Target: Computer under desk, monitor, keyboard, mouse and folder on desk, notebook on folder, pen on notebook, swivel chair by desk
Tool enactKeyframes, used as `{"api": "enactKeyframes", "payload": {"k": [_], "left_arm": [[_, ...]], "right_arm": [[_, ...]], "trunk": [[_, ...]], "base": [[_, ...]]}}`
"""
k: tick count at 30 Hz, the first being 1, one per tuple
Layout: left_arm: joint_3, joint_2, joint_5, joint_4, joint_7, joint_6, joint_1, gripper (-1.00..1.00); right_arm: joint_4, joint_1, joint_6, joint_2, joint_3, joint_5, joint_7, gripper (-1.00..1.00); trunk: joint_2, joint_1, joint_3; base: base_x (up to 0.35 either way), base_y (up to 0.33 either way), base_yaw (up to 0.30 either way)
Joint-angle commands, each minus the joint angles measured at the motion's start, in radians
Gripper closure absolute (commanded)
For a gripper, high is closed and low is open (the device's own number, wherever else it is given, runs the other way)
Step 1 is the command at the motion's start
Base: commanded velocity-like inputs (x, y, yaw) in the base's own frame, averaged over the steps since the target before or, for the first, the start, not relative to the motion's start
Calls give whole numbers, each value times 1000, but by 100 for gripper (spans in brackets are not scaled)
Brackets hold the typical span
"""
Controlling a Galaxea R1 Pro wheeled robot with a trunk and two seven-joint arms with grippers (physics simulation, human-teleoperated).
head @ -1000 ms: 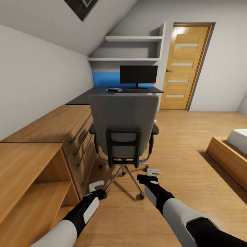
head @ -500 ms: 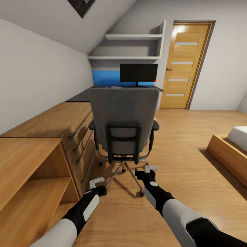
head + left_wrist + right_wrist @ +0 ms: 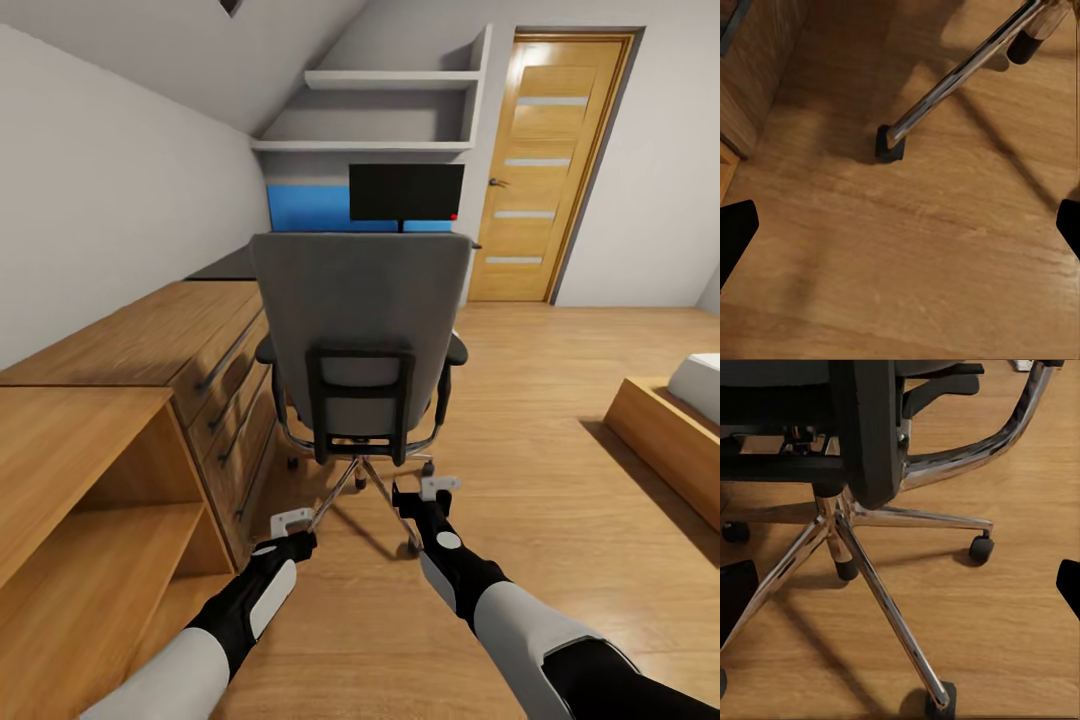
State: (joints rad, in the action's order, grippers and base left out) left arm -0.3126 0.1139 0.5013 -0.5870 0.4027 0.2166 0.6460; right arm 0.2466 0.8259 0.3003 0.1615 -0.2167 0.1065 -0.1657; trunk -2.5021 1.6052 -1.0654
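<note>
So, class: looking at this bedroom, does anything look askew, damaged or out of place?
Nothing looks damaged or spilled. The grey padded swivel chair stands upright on its chrome star base, back toward the camera, hiding most of the black desk beyond. The wide black monitor stands upright behind it.

Swivel chair (image 3: 360,330) before the desk (image 3: 230,268), monitor (image 3: 405,192) on it

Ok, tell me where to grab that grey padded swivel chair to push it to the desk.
Judging by its pose, grip the grey padded swivel chair by the black frame on its backrest, coming from behind. The back faces the robot, with both grippers low near the chrome star base.
</note>
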Motion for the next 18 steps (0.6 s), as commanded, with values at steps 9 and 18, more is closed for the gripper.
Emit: {"api": "enactKeyframes", "payload": {"k": [9, 18], "left_arm": [[-5, -2, 9, 1, 8, 1, 91, -100], [-7, 4, 9, 11, 9, -48, 98, -100]], "right_arm": [[-1, 1, 5, 1, -9, 4, -4, -100], [-1, 1, 5, 0, -9, 4, -4, -100]], "trunk": [[-3, 4, -36], [-5, 8, -71]], "base": [[0, 0, 0], [0, 0, 0]]}}
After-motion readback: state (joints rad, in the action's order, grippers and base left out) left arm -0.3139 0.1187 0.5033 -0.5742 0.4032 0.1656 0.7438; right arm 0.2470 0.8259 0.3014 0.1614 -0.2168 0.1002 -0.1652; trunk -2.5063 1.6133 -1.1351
